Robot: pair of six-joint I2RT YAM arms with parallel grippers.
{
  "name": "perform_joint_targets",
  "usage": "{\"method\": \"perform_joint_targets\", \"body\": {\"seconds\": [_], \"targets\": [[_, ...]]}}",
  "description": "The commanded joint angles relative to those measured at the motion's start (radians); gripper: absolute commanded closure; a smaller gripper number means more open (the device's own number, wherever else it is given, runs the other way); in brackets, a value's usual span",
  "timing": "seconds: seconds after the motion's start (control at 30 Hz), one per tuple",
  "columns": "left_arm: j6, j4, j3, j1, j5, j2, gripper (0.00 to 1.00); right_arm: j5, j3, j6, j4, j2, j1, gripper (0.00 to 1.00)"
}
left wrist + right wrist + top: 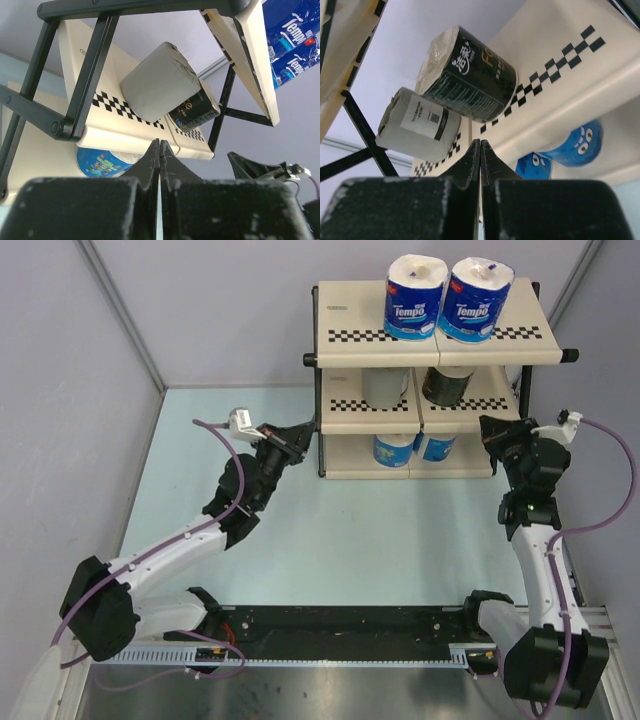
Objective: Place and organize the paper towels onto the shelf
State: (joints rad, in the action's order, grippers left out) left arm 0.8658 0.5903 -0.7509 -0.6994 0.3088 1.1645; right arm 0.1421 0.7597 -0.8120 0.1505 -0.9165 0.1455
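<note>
The shelf stands at the back of the table. Two blue Tempo rolls stand on its top tier. A grey roll and a dark-wrapped roll sit on the middle tier, also in the left wrist view and the right wrist view. Two blue rolls sit on the bottom tier. My left gripper is shut and empty at the shelf's left side. My right gripper is shut and empty at its right side.
The shelf's black metal frame is close in front of my left gripper. A black rail runs along the near table edge between the arm bases. Grey walls enclose the table on the left and right.
</note>
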Motion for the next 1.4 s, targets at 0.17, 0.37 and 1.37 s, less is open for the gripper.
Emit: {"method": "perform_joint_targets", "body": {"seconds": [0.17, 0.37, 1.37], "targets": [[-0.027, 0.003, 0.027, 0.024, -0.025, -0.049, 1.00, 0.083, -0.016, -0.122, 0.428, -0.182, 0.023, 1.00], [-0.022, 0.000, 0.035, 0.041, -0.039, -0.055, 1.00, 0.064, -0.016, -0.148, 0.515, -0.251, 0.025, 1.00], [-0.016, -0.047, 0.073, 0.092, -0.063, -0.117, 0.99, -0.091, 0.162, -0.158, 0.609, -0.522, -0.081, 1.00]]}}
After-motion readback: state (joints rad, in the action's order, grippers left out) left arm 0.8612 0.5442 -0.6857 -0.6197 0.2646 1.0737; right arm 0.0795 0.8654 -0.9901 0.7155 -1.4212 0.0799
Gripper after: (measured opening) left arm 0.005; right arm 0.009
